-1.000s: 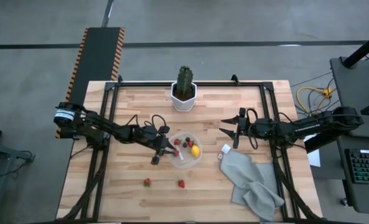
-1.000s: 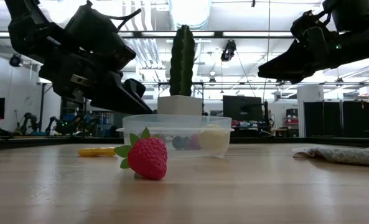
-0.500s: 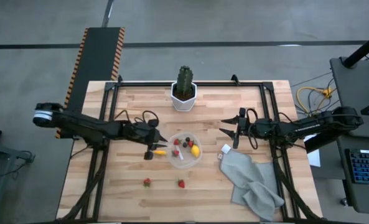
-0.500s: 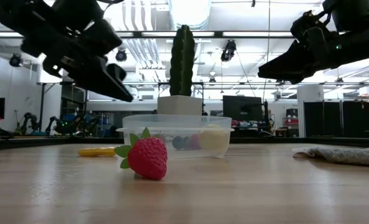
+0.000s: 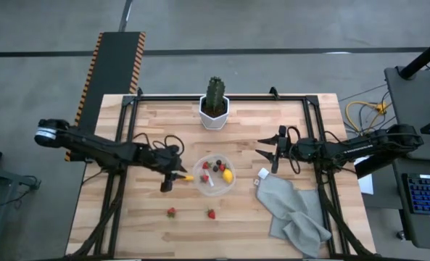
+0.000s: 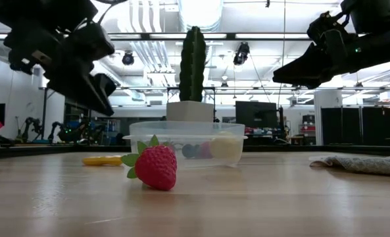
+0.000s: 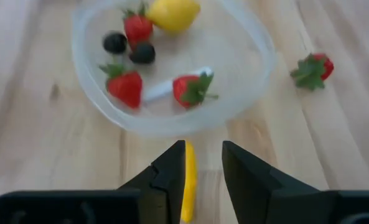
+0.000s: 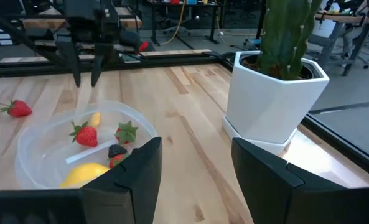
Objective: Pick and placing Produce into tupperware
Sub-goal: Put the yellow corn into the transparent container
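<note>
In the high view the left gripper (image 5: 167,181) hangs left of centre in the frame, just left of the round clear tupperware (image 5: 230,162), with its fingers part open and nothing between them. The left wrist view explains the pose: the small yellow-orange piece (image 7: 188,184) lies on the wood in line with the gap between the two dark fingers (image 7: 172,177), just outside the container wall, so the gripper appears lined up to come down on it, though no contact shows. Inside the tupperware sit three strawberries (image 7: 127,88), the lemon (image 7: 173,12), two dark berries (image 7: 115,42) and a white strip whose purpose cannot be told. Two more strawberries remain on the table in the lower middle of the high view, one (image 5: 171,212) at the left and the other (image 5: 211,214) to its right, so the job looks partly done, with three pieces still to collect. The right gripper (image 5: 267,154) waits right of the container, raised off the wood as the low view shows, fingers part open and empty, probably parked clear of the working arm. The cactus (image 5: 215,93) in its white pot (image 5: 214,118) stands at upper centre and the grey cloth (image 5: 294,211) lies at lower right, both well away from the fruit.
</note>
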You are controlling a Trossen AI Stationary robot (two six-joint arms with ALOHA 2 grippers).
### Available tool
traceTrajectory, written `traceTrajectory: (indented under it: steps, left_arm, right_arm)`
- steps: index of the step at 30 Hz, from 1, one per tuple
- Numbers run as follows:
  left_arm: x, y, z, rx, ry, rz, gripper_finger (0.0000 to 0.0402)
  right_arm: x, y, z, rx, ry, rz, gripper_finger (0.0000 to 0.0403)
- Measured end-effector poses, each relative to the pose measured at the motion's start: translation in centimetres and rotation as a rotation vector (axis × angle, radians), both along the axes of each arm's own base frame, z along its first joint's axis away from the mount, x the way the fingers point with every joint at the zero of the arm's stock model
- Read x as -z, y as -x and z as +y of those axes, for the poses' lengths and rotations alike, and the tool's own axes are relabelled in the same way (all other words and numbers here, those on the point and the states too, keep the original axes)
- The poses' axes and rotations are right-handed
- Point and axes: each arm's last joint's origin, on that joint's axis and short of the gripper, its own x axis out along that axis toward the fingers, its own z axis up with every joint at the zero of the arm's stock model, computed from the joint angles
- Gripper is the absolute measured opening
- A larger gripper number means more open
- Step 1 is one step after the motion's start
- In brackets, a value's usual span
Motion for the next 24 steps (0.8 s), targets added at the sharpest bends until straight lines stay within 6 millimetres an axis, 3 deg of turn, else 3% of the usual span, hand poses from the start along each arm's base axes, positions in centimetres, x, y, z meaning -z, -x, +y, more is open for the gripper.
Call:
traceTrajectory:
  steps: [8, 24]
  left_arm:
    - [2.3, -1.2, -0.4, -0.025, 0.012, 0.13, 0.0128]
    - [5.4, -3.3, -0.7, -0.006, -0.029, 0.284, 0.0131]
  right_arm:
    - [0.0, 0.0, 0.0, 0.0, 0.0, 0.0, 0.0187]
    - [0.0, 0.0, 0.0, 0.0, 0.0, 0.0, 0.0187]
